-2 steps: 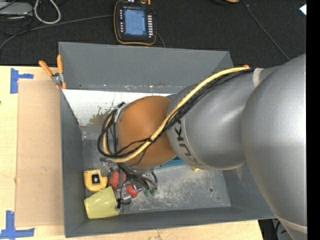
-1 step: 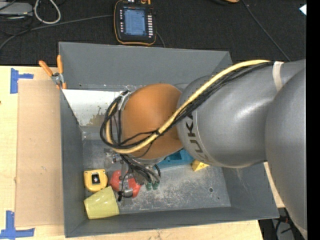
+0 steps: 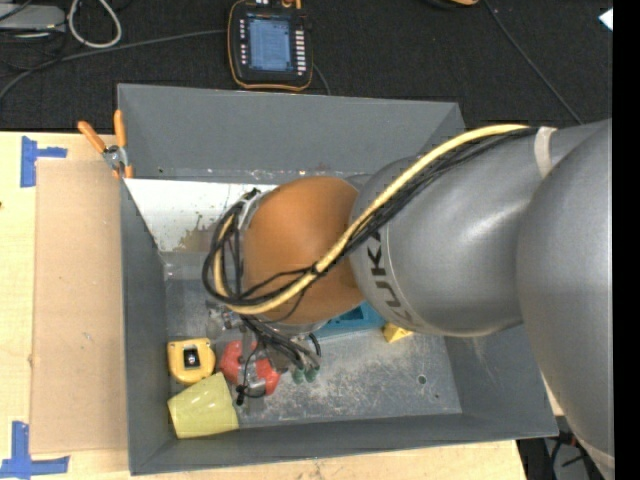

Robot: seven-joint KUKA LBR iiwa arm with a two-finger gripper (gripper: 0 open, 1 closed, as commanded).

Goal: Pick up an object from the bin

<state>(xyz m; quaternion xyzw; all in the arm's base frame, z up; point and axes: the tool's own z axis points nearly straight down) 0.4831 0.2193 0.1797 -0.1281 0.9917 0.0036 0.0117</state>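
Note:
My gripper (image 3: pixel 258 353) is low in the bin's front left part, just under the arm's orange cover. It sits right over a red rounded thing (image 3: pixel 250 370), which it partly hides. A yellow tape measure (image 3: pixel 190 358) lies just left of the red thing. A pale yellow cup (image 3: pixel 203 409) lies on its side in front of that, near the front left corner. A small green piece (image 3: pixel 306 372) shows at the gripper's right side.
A flat blue thing (image 3: pixel 356 320) pokes out from under the arm, with a small yellow piece (image 3: pixel 397 334) to its right. The arm and its cables cover the bin's middle and right. The bare floor at the front right is dusty.

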